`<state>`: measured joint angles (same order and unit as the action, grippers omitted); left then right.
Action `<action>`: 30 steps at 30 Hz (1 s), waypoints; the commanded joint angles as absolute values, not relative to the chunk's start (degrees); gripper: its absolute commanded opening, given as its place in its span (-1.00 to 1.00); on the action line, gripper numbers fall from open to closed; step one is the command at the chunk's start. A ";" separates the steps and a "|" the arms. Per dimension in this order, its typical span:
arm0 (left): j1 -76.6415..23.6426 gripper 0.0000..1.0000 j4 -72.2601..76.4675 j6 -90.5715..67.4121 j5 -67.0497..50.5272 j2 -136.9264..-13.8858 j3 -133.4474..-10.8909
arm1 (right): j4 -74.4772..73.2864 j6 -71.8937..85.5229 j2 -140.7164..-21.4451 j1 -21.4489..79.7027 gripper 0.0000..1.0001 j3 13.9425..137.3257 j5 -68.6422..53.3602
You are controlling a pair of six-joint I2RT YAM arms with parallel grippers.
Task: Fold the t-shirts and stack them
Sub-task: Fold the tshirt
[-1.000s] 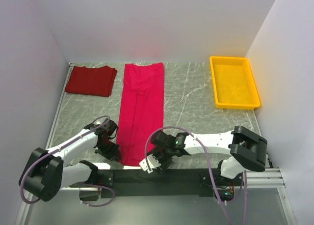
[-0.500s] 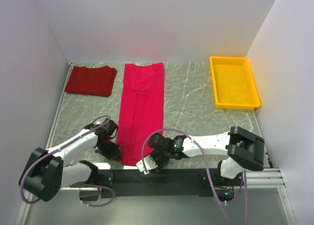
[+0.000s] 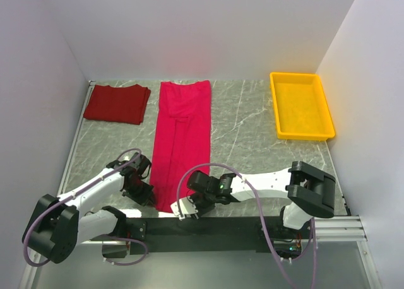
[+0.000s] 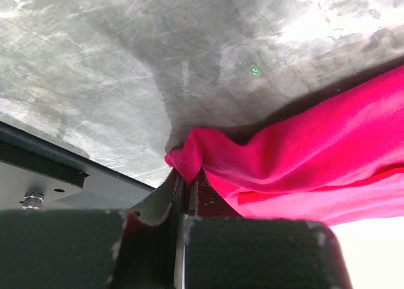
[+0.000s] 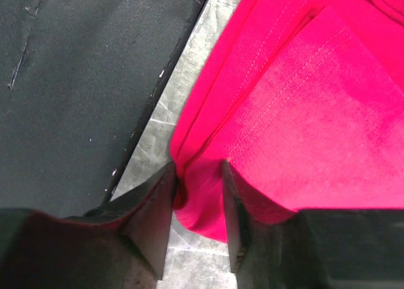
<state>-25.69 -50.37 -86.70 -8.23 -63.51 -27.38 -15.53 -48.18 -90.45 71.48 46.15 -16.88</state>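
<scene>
Two grippers at the near hem of the pink shirt (image 3: 183, 131): the left gripper (image 4: 186, 175) is clamped on one corner; the right gripper (image 5: 197, 172) is set part-open astride the other, grip unconfirmed. The long axis is laid straight ahead of both, over a grey table (image 3: 252, 131); the red shirt (image 3: 117, 104) is seen folded far ahead-left, walls (image 3: 38, 62) close around

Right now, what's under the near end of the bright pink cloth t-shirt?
Grey marbled tabletop shows under the corner held up by the shut left gripper. The right gripper straddles the other corner. Whatever lies beneath the rest of the bright pink cloth t-shirt is covered.
</scene>
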 commanded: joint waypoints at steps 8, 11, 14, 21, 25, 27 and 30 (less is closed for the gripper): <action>-25.75 -0.99 -48.69 -86.57 -7.38 -62.05 -26.81 | -18.37 -44.74 -92.90 71.98 -0.75 45.97 -12.92; -25.75 -0.99 -48.87 -86.57 -7.47 -61.61 -26.63 | -18.63 -44.21 -92.55 71.98 -0.92 45.97 -13.45; -25.75 -0.99 -49.30 -86.66 -8.00 -61.08 -26.46 | -18.98 -43.24 -91.50 71.63 -1.00 46.05 -14.58; -25.75 -0.99 -50.62 -85.96 -8.88 -59.94 -28.30 | -21.53 -40.08 -86.58 66.45 -1.00 48.34 -22.58; -25.75 -0.99 -50.45 -85.34 -9.23 -60.73 -29.97 | -24.43 -38.94 -85.52 61.89 -1.00 51.50 -27.85; -25.75 -0.99 -50.27 -84.64 -9.23 -61.52 -31.37 | -25.05 -38.59 -84.90 60.91 -1.00 52.12 -29.00; -25.66 -0.99 -50.54 -83.15 -8.97 -62.58 -34.18 | -25.92 -37.45 -84.03 58.98 -1.00 53.69 -31.11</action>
<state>-25.69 -50.50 -85.27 -9.19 -61.87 -30.20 -23.22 -39.44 -86.87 60.47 50.61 -26.81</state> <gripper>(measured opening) 0.040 0.062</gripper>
